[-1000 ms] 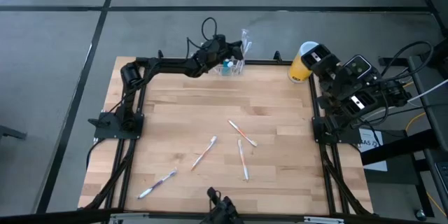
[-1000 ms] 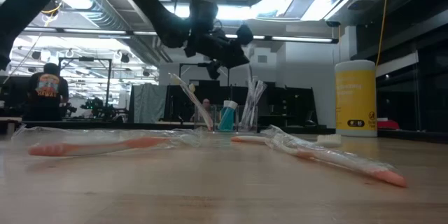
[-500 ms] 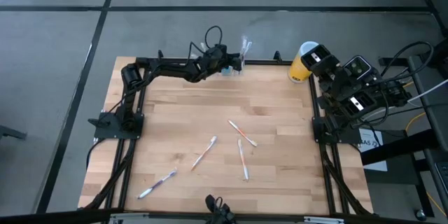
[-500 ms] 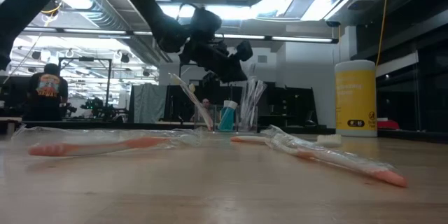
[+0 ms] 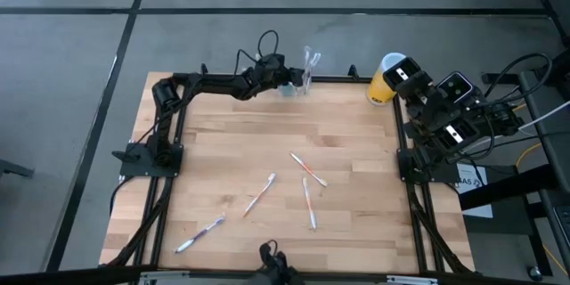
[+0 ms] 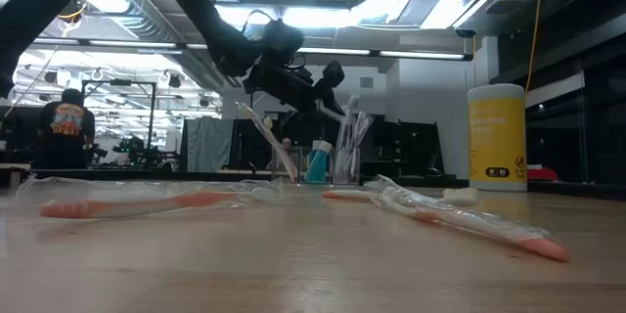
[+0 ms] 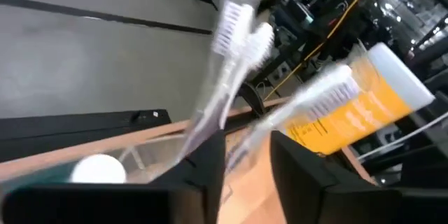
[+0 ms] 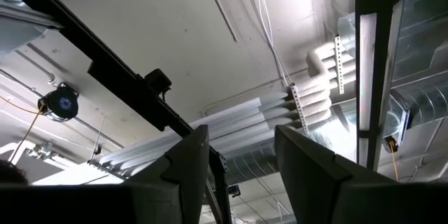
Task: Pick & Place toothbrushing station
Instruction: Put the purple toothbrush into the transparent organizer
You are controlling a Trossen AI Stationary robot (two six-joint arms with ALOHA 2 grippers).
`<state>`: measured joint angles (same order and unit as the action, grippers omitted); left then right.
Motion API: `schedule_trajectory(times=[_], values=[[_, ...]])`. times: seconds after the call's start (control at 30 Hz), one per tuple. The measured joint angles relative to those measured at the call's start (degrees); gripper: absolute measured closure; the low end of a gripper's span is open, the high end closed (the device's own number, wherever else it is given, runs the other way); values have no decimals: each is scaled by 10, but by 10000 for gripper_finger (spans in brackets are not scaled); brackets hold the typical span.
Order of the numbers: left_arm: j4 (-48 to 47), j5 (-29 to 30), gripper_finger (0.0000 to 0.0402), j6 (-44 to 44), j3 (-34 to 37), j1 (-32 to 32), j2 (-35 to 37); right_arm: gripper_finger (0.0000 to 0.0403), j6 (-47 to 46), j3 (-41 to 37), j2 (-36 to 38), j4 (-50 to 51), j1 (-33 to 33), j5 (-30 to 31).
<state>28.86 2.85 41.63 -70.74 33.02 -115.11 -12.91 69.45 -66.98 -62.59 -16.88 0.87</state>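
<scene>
two dark claws are here, and only one is busy. the left claw (image 5: 292, 77) is at the far edge of the table, right up against the toothbrushing station (image 5: 297, 88). its two fingers (image 7: 203, 161) stand a little apart, with nothing pinched that i can see. the wrapped brushes (image 7: 231, 56) poke up just in front of them. the station sits at the far edge of the wooden table (image 5: 223, 134), near the middle, and it already has brushes and a blue tube (image 6: 319, 161) standing in it.

i think the arm is at the drop-off part, at or just after letting a brush go into the holder. next it likely has to lift clear without knocking the brushes, then swing over to one of the loose toothbrushes (image 5: 308, 169) lying well apart in the middle of the table.

the right claw (image 8: 234, 161) waits by the right side, pointing up at the ceiling, fingers spread and empty. a yellow tub (image 5: 385, 78) stands near it at the far corner.

far off in the room a person (image 6: 67, 122) stands under bright lights.
</scene>
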Motion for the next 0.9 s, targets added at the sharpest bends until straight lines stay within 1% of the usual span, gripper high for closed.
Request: schedule_trajectory(times=[0.1, 0.13, 0.2, 0.27, 0.37, 0.47, 0.53, 0.6, 0.67, 0.7, 0.77, 0.8, 0.87, 0.9], values=[[24, -21, 256, -5, 0, 10, 3, 237, 0, 0, 0, 0, 0, -2], [38, -38, 247, -15, 0, 11, 6, 237, 0, 0, 0, 1, 0, -3], [42, -84, 236, -41, 0, 15, 19, 237, -1, 0, 0, 1, 0, -3], [22, -133, 233, -89, -1, 11, 40, 237, -1, 0, 0, 2, 0, -3], [-81, -207, 238, -186, -1, -17, 85, 237, -1, 0, 0, 3, 0, -3], [-237, -247, 249, -312, 1, -74, 132, 237, -1, 0, 0, 3, 0, -5], [-339, -245, 255, -398, 8, -118, 158, 237, -1, 0, 0, 3, -2, -5], [-420, -222, 259, -465, 20, -161, 173, 237, -1, 0, 0, 3, -3, -7], [-459, -195, 260, -494, 35, -193, 181, 237, -1, 0, 0, 5, -4, -15], [-471, -186, 260, -494, 40, -206, 183, 237, -1, 0, 0, 6, -4, -18], [-506, -154, 260, -460, 49, -228, 183, 237, -2, 0, 0, 11, -4, -17], [-539, -130, 260, -423, 54, -238, 183, 237, -4, 0, 0, 13, -4, -17], [-624, -65, 261, -317, 63, -253, 183, 237, -6, 0, -1, 17, -4, -15], [-670, -43, 261, -265, 66, -256, 183, 237, -6, 0, -1, 18, -4, -15]])
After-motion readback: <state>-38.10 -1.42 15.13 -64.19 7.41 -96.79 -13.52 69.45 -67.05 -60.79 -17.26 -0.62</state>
